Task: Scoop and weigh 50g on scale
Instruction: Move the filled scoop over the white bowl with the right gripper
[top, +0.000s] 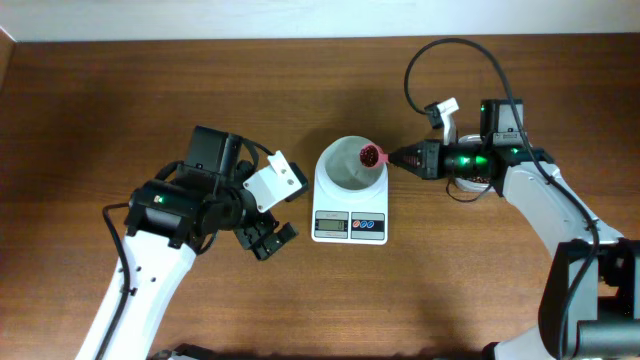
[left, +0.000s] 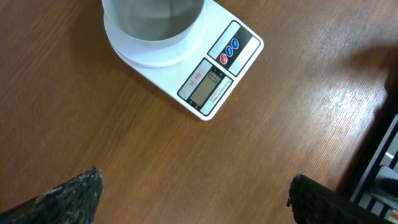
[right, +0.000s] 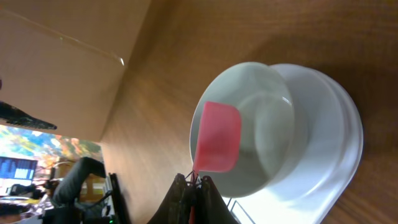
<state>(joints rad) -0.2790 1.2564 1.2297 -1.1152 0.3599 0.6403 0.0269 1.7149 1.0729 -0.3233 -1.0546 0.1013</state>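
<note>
Your bench (top: 300, 310) is dark wood, and the scale (top: 350, 226) sits at its middle, its long axis running from far edge to near edge: bowl (top: 345, 172) at the far end, display (left: 208, 84) and buttons at the near end. Your left jaws are spread wide and grip nothing. In the left wrist view their dark fingertips (left: 68, 199) frame the bottom corners, with the scale ahead of them and well apart.

Your right jaws are pressed together on the handle of the pink scoop (top: 371, 155). The scoop lies left to right, cup pointing left away from the jaws and handle back into them, and it hangs over the bowl's right rim. From overhead you can see the beans (top: 370, 157) in the cup, just beyond the jaw tips; the right wrist view shows only the cup's plain pink back.

One red button (left: 224, 58) and two blue buttons (left: 231, 48) sit beside the display. The print around them is too small to make out, but the reading itself is 0.
</note>
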